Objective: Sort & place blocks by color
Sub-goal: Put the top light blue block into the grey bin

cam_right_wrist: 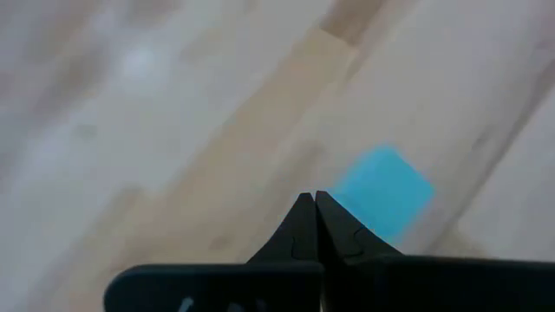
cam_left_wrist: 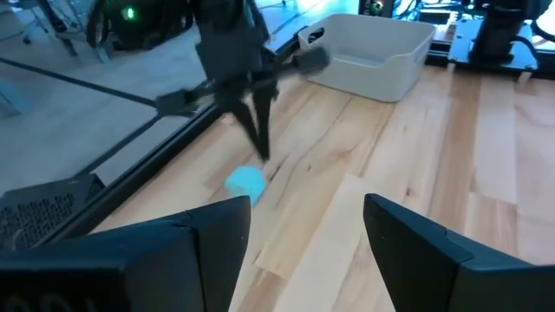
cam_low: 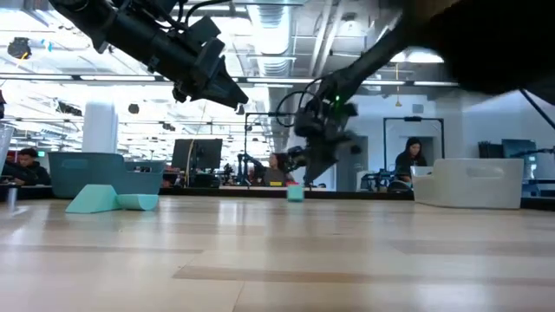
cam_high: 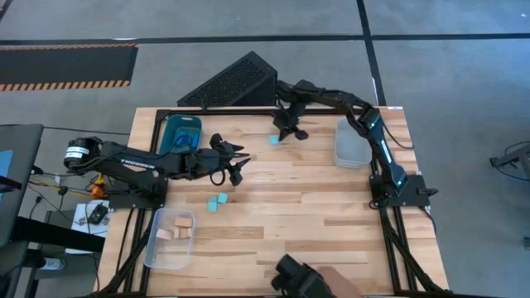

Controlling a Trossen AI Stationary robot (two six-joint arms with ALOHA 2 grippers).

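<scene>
One light turquoise block (cam_high: 273, 139) lies alone on the wood near the table's far edge, also seen as block (cam_right_wrist: 382, 191) and block (cam_left_wrist: 245, 182). My right gripper (cam_high: 290, 131) hangs just beside it with its fingers shut and pointing down (cam_right_wrist: 312, 199), touching nothing I can see. My left gripper (cam_high: 237, 162) is open and empty over the table's middle left, its fingers (cam_left_wrist: 221, 227) spread wide. Two more turquoise blocks (cam_high: 217, 201) rest on the table nearer the front. Pale wood blocks (cam_high: 175, 229) lie in the near-left tray.
A blue tray (cam_high: 182, 132) sits at the far left, a clear tray (cam_high: 157, 248) at the near left, and a white tray (cam_high: 352, 145) at the far right. A dark wedge-shaped object (cam_high: 232, 83) lies beyond the far edge. A person's hand with a dark object (cam_high: 310, 280) shows at the near edge.
</scene>
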